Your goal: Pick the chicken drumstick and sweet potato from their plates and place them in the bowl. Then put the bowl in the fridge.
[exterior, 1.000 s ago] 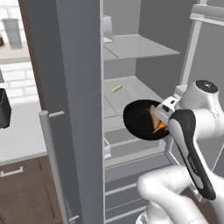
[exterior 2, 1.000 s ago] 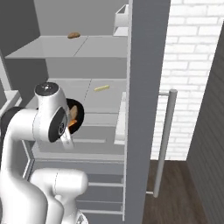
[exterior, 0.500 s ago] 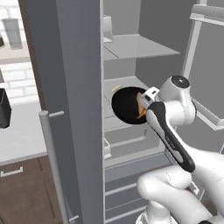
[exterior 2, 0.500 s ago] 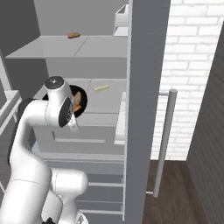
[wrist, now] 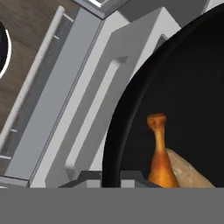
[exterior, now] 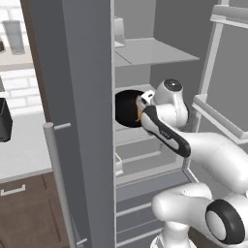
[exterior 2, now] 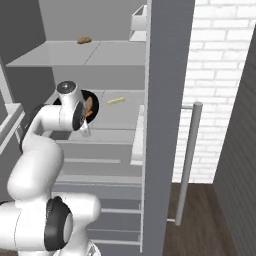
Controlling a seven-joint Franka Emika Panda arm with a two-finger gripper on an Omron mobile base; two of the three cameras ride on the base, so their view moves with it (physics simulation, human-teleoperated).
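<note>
My gripper [wrist: 110, 178] is shut on the rim of the glossy black bowl [wrist: 183, 96], one fingertip on each side of the rim. Inside the bowl lie the orange-brown chicken drumstick [wrist: 158, 154], bone tip up in the hand view, and beside it the tan sweet potato [wrist: 189, 174]. In the left base view the bowl [exterior: 127, 109] hangs tilted inside the open fridge [exterior: 145, 53], over its middle shelf, with the gripper [exterior: 141, 103] at its right rim. The right base view shows the bowl [exterior 2: 93, 106] with orange food in it. The plates are out of view.
The fridge door [exterior: 82, 111] with its long bar handle [exterior: 58, 184] stands open at the left. On the middle shelf lies a small yellow item [exterior 2: 116, 101]. A brown item [exterior 2: 84, 40] sits on the upper shelf. A door bin [exterior 2: 138, 135] juts out at the right.
The arm has stretched forward and carried the bowl up and deeper into the fridge, from in front of the shelves to over the middle shelf. The grip has stayed shut.
</note>
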